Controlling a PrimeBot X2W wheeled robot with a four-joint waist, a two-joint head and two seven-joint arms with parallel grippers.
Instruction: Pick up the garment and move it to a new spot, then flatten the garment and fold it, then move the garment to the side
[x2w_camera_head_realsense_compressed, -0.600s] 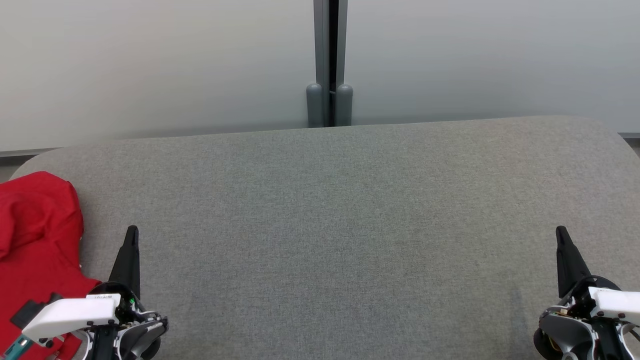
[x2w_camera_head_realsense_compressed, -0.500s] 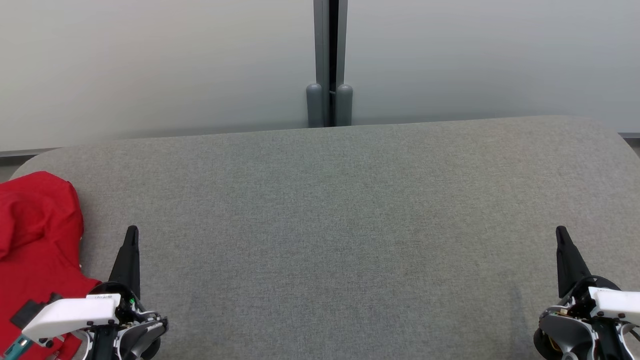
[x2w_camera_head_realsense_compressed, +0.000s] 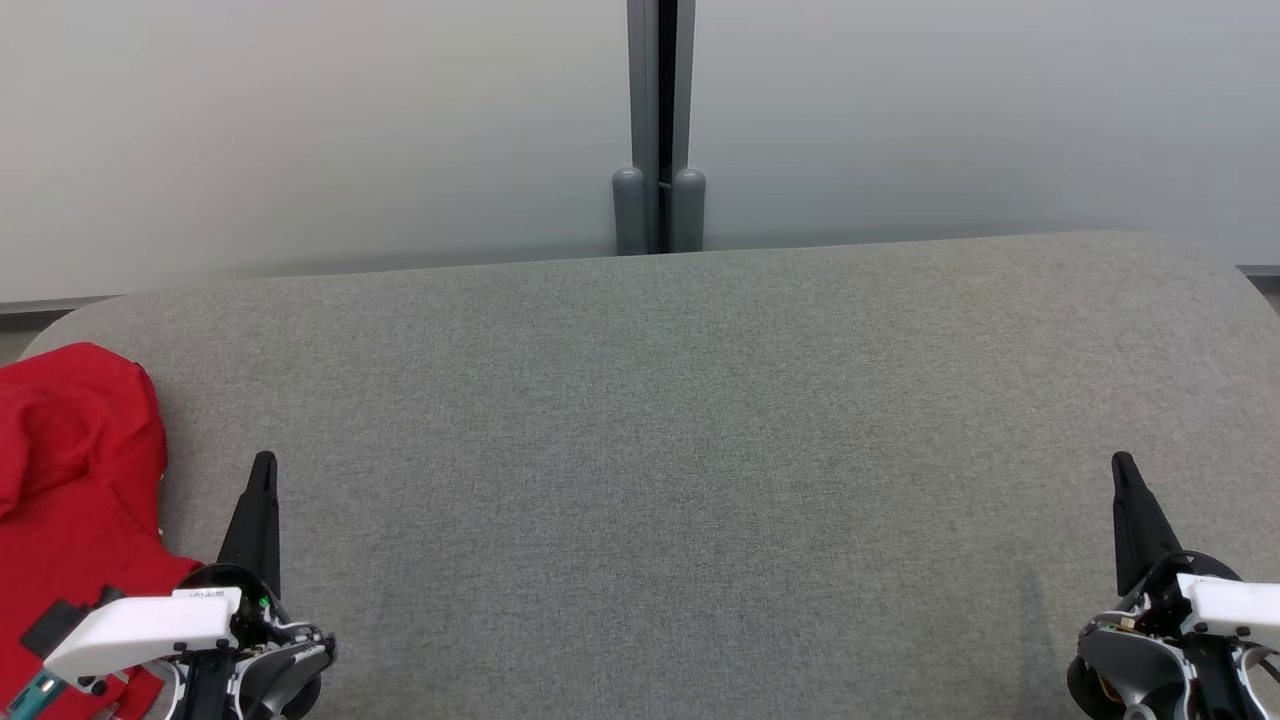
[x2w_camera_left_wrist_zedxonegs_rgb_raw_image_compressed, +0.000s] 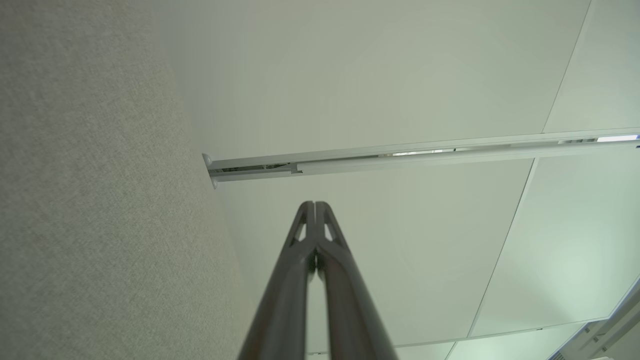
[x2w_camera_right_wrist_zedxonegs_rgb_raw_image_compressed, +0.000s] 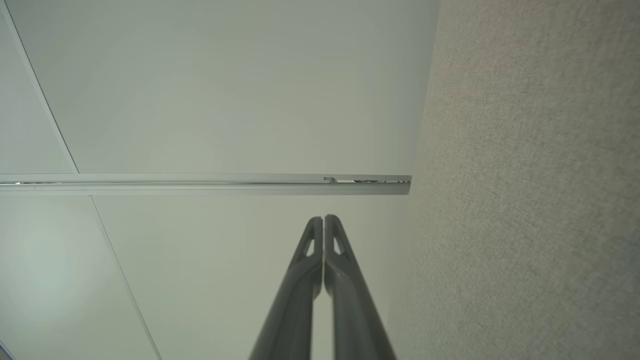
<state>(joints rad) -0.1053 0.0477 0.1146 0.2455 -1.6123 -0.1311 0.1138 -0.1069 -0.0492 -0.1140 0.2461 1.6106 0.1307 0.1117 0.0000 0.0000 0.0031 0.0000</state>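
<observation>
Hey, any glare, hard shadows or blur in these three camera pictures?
Head view: soft, even light, no glare or hard shadows on the gray padded surface; the red garment is cropped at the left edge. Left wrist view: the left gripper goes soft toward the bottom edge. Right wrist view: the right gripper blurs likewise; pale wall panels evenly lit.
</observation>
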